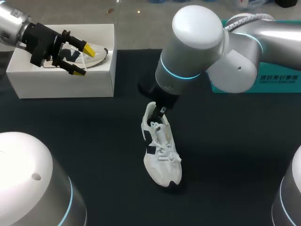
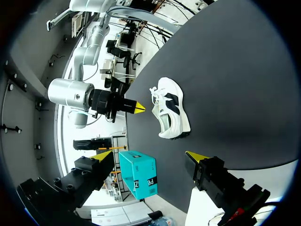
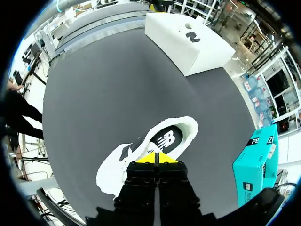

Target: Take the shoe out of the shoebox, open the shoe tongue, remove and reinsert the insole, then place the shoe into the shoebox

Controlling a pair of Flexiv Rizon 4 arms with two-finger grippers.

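Observation:
A white shoe [image 1: 162,153] with dark side marks lies on the black table, toe toward me; it also shows as the shoe [image 2: 171,110] and the shoe [image 3: 117,167]. My right gripper [image 1: 161,113] points down at its heel end, shut, its tips [image 3: 156,158] some way above the opening over the dark insole [image 3: 169,137]. They pinch nothing. The white shoebox [image 1: 61,77] stands at the back left with another shoe [image 1: 96,54] in it. My left gripper [image 1: 83,60] hovers open above that box, with nothing between its fingers [image 2: 106,154].
A teal carton [image 1: 277,82] stands at the back right of the table, partly behind my right arm; it is the teal carton [image 3: 256,162] beside the shoe. The shoebox [image 3: 188,40] lies ahead of the right gripper across bare black tabletop.

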